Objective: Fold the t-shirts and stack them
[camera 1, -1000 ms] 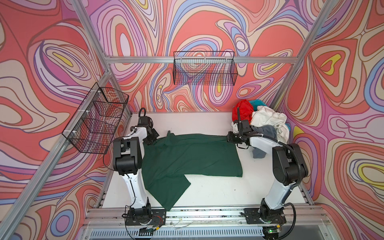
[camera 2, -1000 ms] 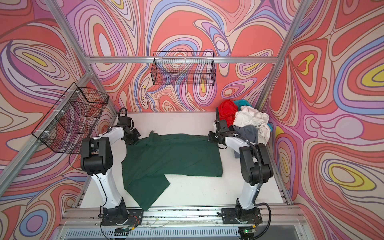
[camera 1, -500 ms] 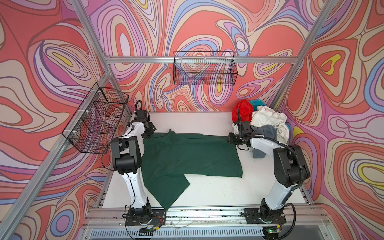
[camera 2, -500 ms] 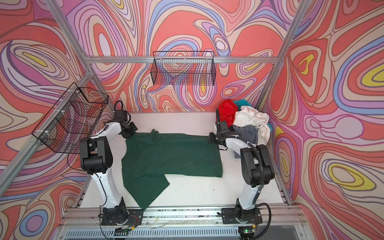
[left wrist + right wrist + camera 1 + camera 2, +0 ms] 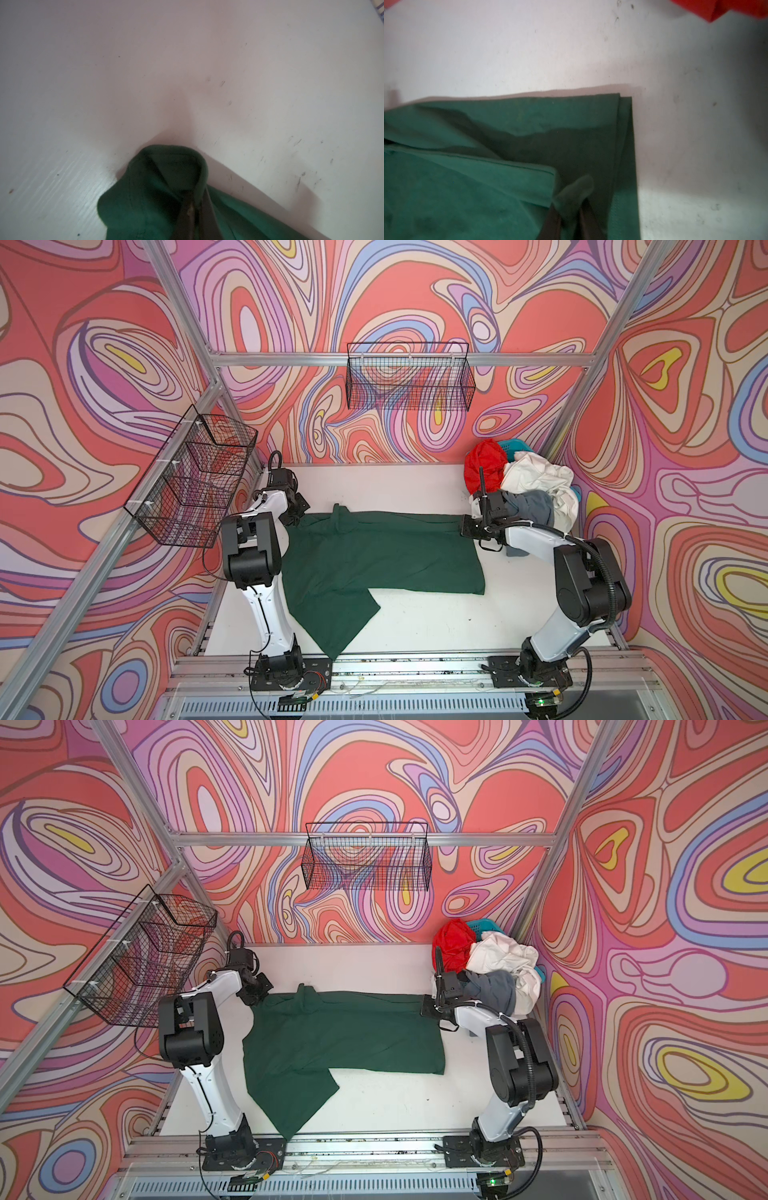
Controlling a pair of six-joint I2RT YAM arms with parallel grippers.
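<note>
A dark green t-shirt (image 5: 374, 556) (image 5: 345, 1036) lies spread across the white table, one part trailing to the front rail. My left gripper (image 5: 300, 516) (image 5: 192, 199) is shut on the green t-shirt's (image 5: 166, 182) far left corner, low over the table. At its far right corner my right gripper (image 5: 465, 526) (image 5: 568, 204) stands slightly open, with a small fold of green cloth (image 5: 575, 187) still between its fingers. The red t-shirt (image 5: 484, 466), off-white t-shirt (image 5: 536, 481) and grey-blue t-shirt (image 5: 530, 506) sit heaped at the back right.
A turquoise basket (image 5: 511, 445) shows behind the heap. Black wire baskets hang on the back wall (image 5: 409, 377) and on the left wall (image 5: 195, 477). Both arm bases stand on the front rail (image 5: 395, 668).
My left gripper has pulled its corner outward to the far left, drawing the green shirt's far edge straighter. The right gripper's jaws have parted a little.
</note>
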